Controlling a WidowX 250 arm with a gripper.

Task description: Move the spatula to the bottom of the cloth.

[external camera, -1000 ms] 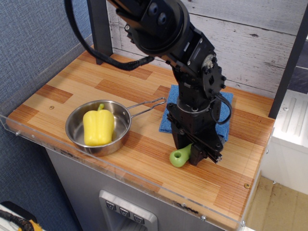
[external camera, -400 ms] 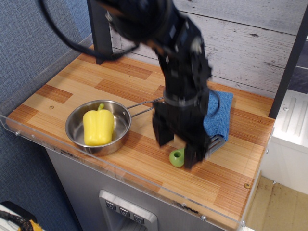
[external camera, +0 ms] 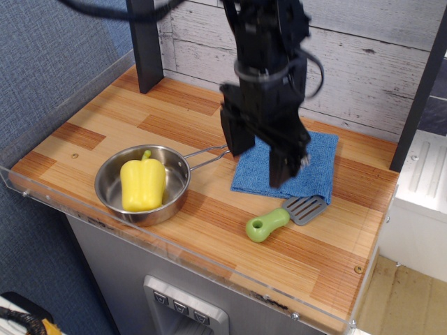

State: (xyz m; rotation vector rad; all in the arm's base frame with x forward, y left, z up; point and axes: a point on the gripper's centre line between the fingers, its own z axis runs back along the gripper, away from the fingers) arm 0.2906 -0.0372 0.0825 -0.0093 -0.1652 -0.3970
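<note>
Spatula [external camera: 285,215] lies on my surface [external camera: 105,118] just below the cloth [external camera: 318,164].
Gripper [external camera: 258,150] hangs released above, holding nothing.

Single high front view over table [external camera: 209,209]

Centre right: blue cloth [external camera: 297,169]. Below it, spatula [external camera: 283,216] with grey slotted blade and light-green handle. Lower left: yellow bell pepper [external camera: 142,184] in a silver pan [external camera: 115,204]. Top centre: black gripper [external camera: 257,152]. Striped brown wood-grain table [external camera: 105,118]; whitewashed plank wall [external camera: 370,63].
</note>
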